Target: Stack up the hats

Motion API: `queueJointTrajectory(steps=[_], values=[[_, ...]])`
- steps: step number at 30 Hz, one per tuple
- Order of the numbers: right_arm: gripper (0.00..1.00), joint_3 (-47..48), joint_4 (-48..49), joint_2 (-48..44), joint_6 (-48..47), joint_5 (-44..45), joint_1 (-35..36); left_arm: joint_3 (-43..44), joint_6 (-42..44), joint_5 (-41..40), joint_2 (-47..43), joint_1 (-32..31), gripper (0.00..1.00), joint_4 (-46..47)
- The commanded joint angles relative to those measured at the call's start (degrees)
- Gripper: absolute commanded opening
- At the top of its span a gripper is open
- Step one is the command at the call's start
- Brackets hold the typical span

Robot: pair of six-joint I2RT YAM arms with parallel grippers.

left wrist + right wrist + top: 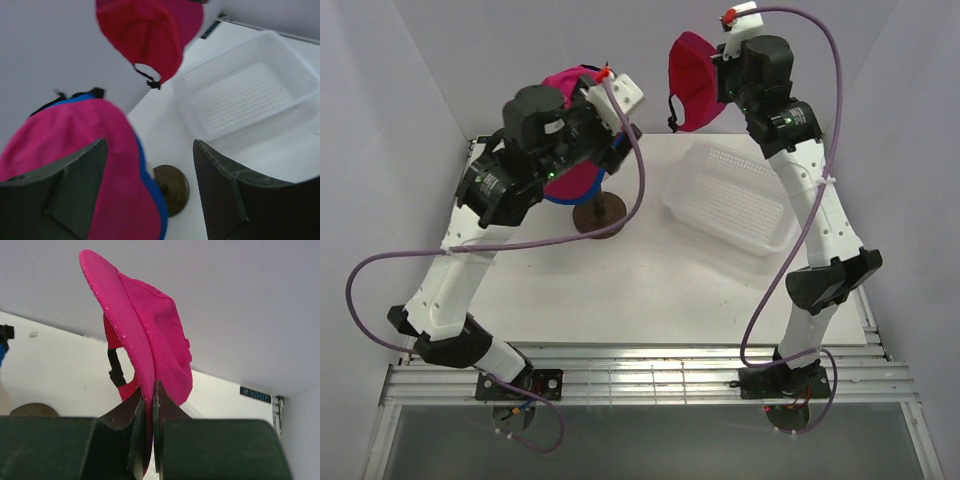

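Observation:
A magenta cap [60, 145] sits on top of the bright blue cap [149, 172]; only the blue cap's rim shows, above a dark round stand [172, 187]. In the top view the same pink cap [575, 178] and blue rim [558, 199] lie under my left arm. My left gripper [150, 145] is open, one finger over the pink cap and the other beside it. My right gripper [152, 387] is shut on the second magenta cap [150, 335] and holds it up in the air by its brim; it also shows in the top view [695, 80].
A white mesh basket [705, 215] stands at the right middle of the table, under my right arm. The stand's dark base [600, 215] rests left of it. Grey walls close in at the back and sides. The mannequin head is hidden under the caps.

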Motion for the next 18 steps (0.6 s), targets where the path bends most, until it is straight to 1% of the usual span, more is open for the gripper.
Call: queueJointTrajectory(steps=[1,2,4,5,7,8,10,11,14,15,18], values=[[0.08,3.41,14.90,1.54,-6.72,10.18,5.71,4.15,-0.28,-10.18,-4.66,4.34,0.79,-0.37],[0.08,3.85,16.67,2.07,-7.87,11.59,6.69,4.50,-0.54,-10.18,-5.45,6.62,0.78,-0.64],[0.08,5.60,22.02,3.65,-11.81,15.20,9.50,3.72,-0.81,-10.71,-7.73,8.83,0.77,-1.25],[0.08,6.04,24.23,4.01,-13.49,16.34,10.47,2.84,-0.81,-11.58,-8.53,10.84,0.77,-1.52],[0.08,5.96,28.62,4.80,-17.44,19.15,13.80,-0.67,-0.55,-12.38,-10.11,12.43,0.74,-2.04],[0.08,5.96,32.30,5.06,-21.99,19.77,14.86,-2.07,-0.20,-12.82,-11.60,13.48,0.72,-2.31],[0.08,5.70,36.98,6.55,-27.28,22.32,18.45,-6.73,0.07,-14.49,-13.01,14.37,0.69,-2.13],[0.08,5.70,40.39,7.17,-32.79,22.85,19.43,-8.40,0.33,-15.19,-14.24,15.16,0.68,-1.87],[0.08,5.96,43.75,9.28,-39.33,23.29,23.21,-14.29,0.95,-17.82,-15.92,17.00,0.67,-1.08],[0.08,6.05,45.50,9.72,-42.83,23.64,24.18,-15.52,1.04,-18.26,-16.70,17.71,0.66,-0.90],[0.08,5.78,48.05,10.34,-48.73,23.56,27.70,-20.09,1.21,-20.11,-18.37,20.61,0.59,-0.03]])
